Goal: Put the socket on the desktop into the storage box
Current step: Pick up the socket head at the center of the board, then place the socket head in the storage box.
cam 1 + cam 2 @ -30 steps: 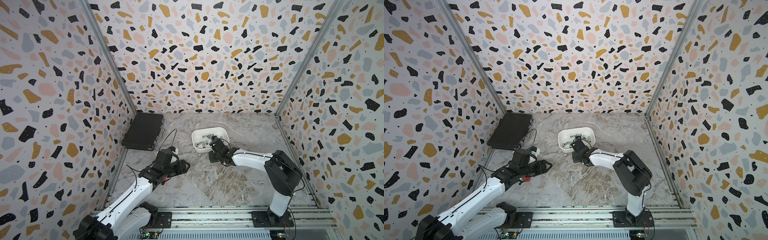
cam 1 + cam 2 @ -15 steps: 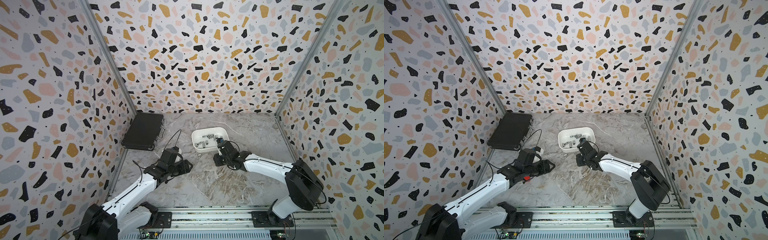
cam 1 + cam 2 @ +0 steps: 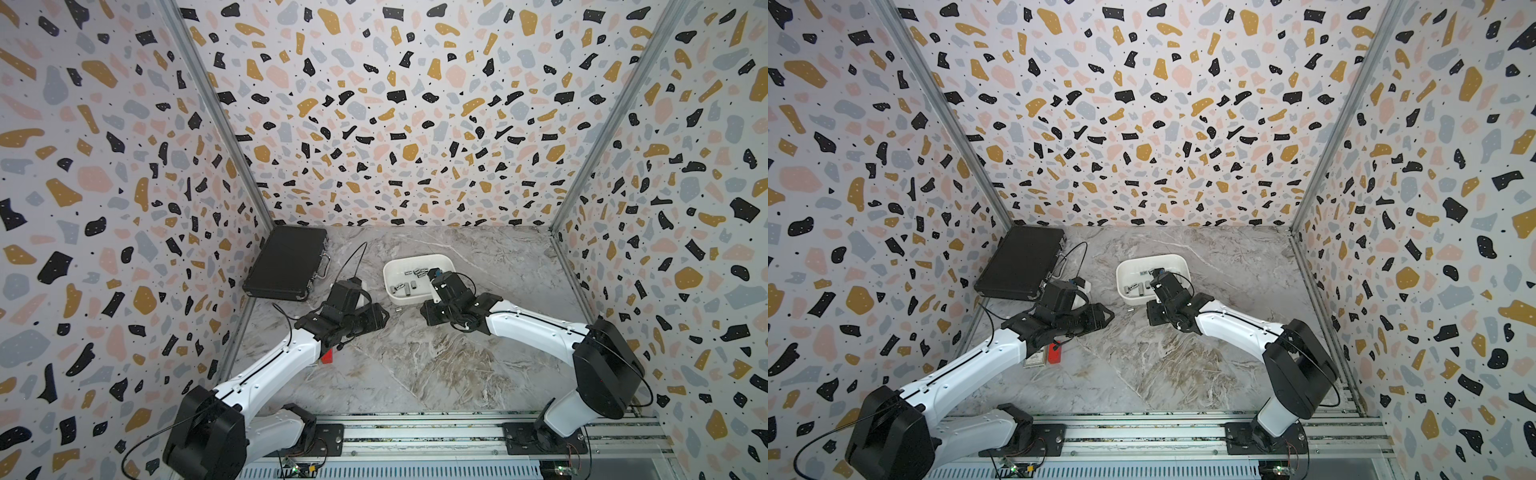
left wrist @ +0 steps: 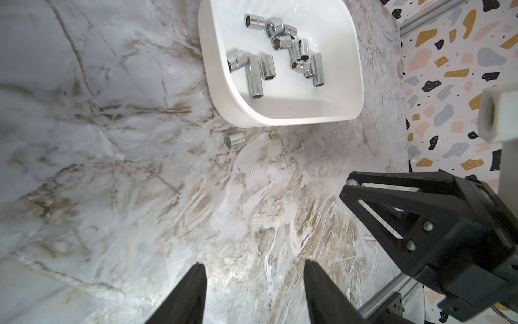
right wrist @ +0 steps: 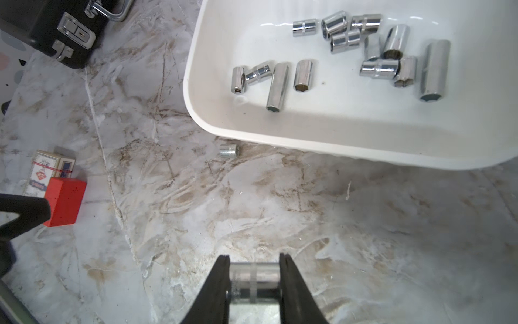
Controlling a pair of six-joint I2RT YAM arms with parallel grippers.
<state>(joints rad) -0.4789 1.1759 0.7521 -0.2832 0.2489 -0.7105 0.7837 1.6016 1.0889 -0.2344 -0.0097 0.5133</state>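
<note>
My right gripper (image 5: 254, 259) is shut on a chrome socket (image 5: 254, 277), held crosswise between the jaws just above the grey marble desktop (image 3: 415, 365). In both top views this gripper (image 3: 428, 316) (image 3: 1154, 316) hangs at the near edge of the white storage box (image 3: 415, 258) (image 3: 1150, 258). The box (image 5: 308, 140) holds several chrome sockets. One small socket (image 5: 229, 150) (image 4: 235, 139) (image 3: 399, 310) lies on the desktop beside the box's near wall (image 4: 280, 117). My left gripper (image 4: 253, 265) (image 3: 384, 318) (image 3: 1109, 316) is open and empty, low over the desktop, left of that socket.
A closed black case with metal latches (image 3: 286, 262) (image 5: 50, 25) lies at the back left. A red block (image 5: 66, 202) (image 3: 1054, 353) and a small printed card box (image 5: 46, 171) (image 3: 1035, 359) sit under my left arm. Terrazzo-print walls enclose three sides.
My left gripper has moved right, toward the small socket on the desktop. My right arm's elbow has swung out to the right and its gripper has drawn slightly nearer, still shut.
</note>
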